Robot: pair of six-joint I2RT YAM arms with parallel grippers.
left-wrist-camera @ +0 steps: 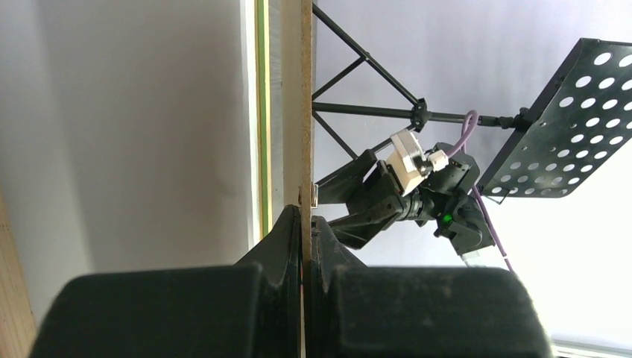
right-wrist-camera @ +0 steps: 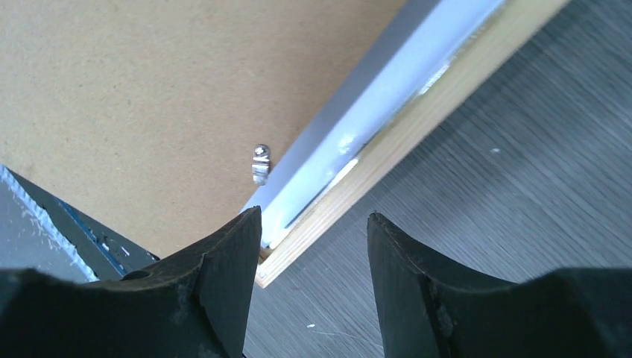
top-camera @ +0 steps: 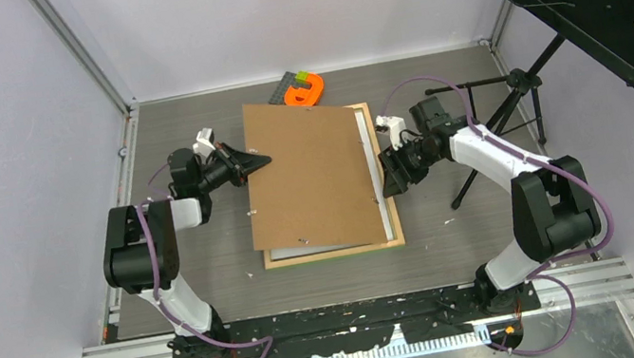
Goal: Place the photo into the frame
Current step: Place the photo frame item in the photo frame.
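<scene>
Black fingers of my left end effector (left-wrist-camera: 305, 224) are pressed tight on the thin left edge of the brown board (top-camera: 313, 175). That board is flat, stiff and rough like card. It slants over the frame (top-camera: 335, 253), its left side held up. I see the frame's pale wood rails poking out at the board's right side and near side. Between board and rail a smooth white strip shows, which I think is the photo (top-camera: 324, 247). My right end effector (right-wrist-camera: 313, 224) is at the board's right side, fingers partly spread with nothing between them, above the rail and the grey streaky counter (right-wrist-camera: 522, 186). A small shiny metal clip (right-wrist-camera: 260, 164) sits on the board close by. An orange curved thing (top-camera: 309, 94) lies past the board's far edge.
</scene>
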